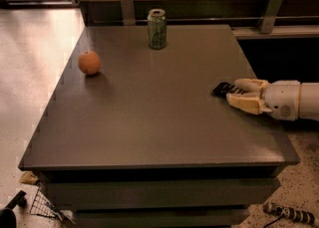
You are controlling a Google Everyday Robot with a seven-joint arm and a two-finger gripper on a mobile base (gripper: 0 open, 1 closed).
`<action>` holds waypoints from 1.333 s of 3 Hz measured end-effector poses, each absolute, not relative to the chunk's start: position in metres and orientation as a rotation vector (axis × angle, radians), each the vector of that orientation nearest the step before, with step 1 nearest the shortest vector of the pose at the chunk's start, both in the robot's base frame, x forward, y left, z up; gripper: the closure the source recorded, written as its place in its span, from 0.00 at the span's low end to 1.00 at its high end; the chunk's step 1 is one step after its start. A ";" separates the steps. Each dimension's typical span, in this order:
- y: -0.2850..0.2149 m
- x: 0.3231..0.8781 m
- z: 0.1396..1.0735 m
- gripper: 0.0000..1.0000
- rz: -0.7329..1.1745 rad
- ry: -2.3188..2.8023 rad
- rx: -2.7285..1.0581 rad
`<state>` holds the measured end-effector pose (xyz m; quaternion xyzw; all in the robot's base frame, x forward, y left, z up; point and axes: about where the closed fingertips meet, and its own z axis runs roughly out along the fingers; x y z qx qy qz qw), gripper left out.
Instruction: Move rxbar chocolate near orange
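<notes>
The rxbar chocolate (222, 89), a flat black bar, lies on the table near its right edge. My gripper (234, 91) reaches in from the right, low over the table, with its cream fingers (245, 104) closed on the bar's right end; only the bar's left end shows. The orange (89, 62) sits far off at the table's left side, towards the back.
A green drink can (157, 29) stands upright at the back middle of the dark table (159, 122). Two metal posts rise behind the table. A wire object and a small item lie on the floor at the lower left, and a cable lies at the lower right.
</notes>
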<state>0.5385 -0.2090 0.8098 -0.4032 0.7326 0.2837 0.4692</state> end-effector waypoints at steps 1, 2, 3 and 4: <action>-0.209 0.538 0.811 1.00 0.696 1.796 -0.989; -0.209 0.539 0.811 1.00 0.696 1.796 -0.989; -0.209 0.539 0.811 1.00 0.696 1.796 -0.989; -0.209 0.539 0.811 1.00 0.696 1.796 -0.989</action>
